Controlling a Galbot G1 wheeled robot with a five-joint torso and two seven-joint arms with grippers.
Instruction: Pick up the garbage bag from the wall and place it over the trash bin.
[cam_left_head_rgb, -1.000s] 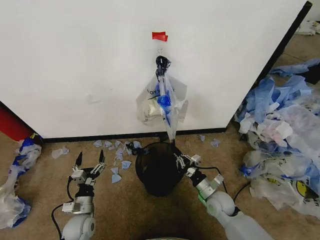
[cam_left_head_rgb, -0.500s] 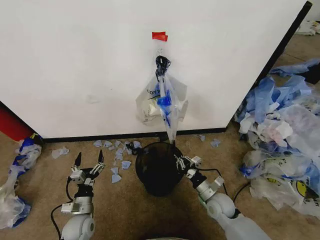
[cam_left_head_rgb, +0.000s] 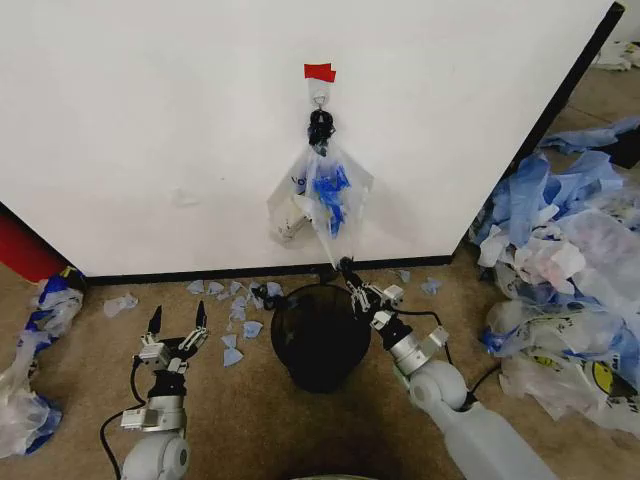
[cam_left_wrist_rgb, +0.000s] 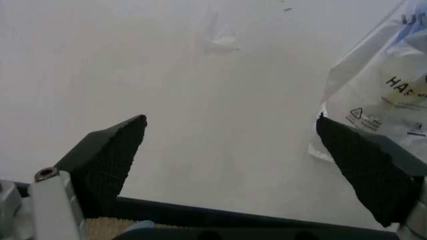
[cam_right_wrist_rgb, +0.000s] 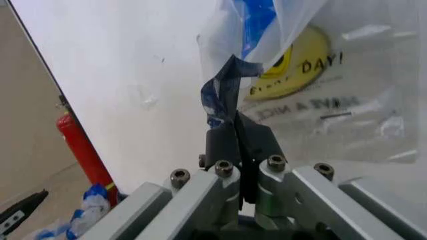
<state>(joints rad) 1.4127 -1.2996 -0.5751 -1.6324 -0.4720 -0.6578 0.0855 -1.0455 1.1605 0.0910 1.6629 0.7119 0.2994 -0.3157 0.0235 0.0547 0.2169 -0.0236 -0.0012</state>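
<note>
The garbage bag (cam_left_head_rgb: 320, 195) hangs from a hook on the wall (cam_left_head_rgb: 150, 120), above the trash bin (cam_left_head_rgb: 320, 335) on the floor. The right gripper (cam_left_head_rgb: 350, 275) has its jaws clamped on the bag's lower tip. The left gripper (cam_left_head_rgb: 178, 322) waits with jaws spread, left of the bin.

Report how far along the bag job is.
Done: the right gripper is shut on the garbage bag's bottom tip. In hand: the bag hangs from the hook on the wall. Left: unhooking it and fitting it over the trash bin. The left gripper waits open.
</note>
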